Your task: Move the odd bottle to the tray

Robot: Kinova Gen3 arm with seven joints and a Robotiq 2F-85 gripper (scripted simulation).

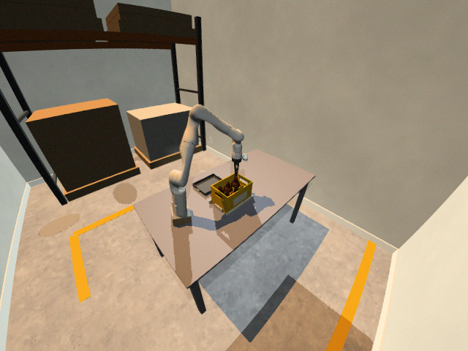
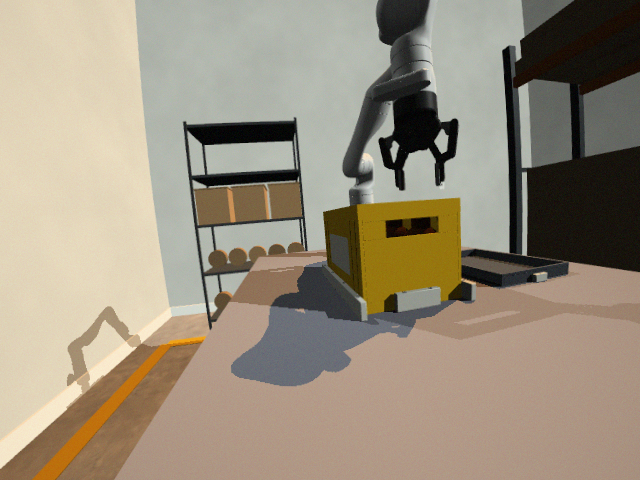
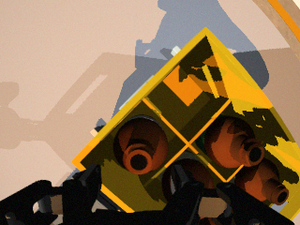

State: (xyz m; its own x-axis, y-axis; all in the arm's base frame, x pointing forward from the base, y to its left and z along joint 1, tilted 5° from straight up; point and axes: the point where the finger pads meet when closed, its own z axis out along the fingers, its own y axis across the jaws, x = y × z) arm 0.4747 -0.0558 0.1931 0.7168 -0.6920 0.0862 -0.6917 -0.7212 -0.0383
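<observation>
A yellow crate (image 1: 231,191) stands on the table and holds several brown bottles; it also shows in the exterior view (image 2: 398,253). In the wrist view I see the crate (image 3: 194,131) from above, with one bottle (image 3: 139,145) at the left, one (image 3: 238,142) at the right, one (image 3: 265,184) at the lower right, and one (image 3: 187,178) partly hidden behind my fingers. My gripper (image 2: 418,180) is open and empty, a little above the crate's top rim. The dark tray (image 1: 206,183) lies flat beside the crate; it also shows in the exterior view (image 2: 509,266).
Grey blocks (image 2: 417,298) sit against the crate's base. A metal shelf with boxes (image 2: 248,206) stands beyond the table's far end. Large cartons (image 1: 81,147) and a dark rack stand on the floor behind the arm's base.
</observation>
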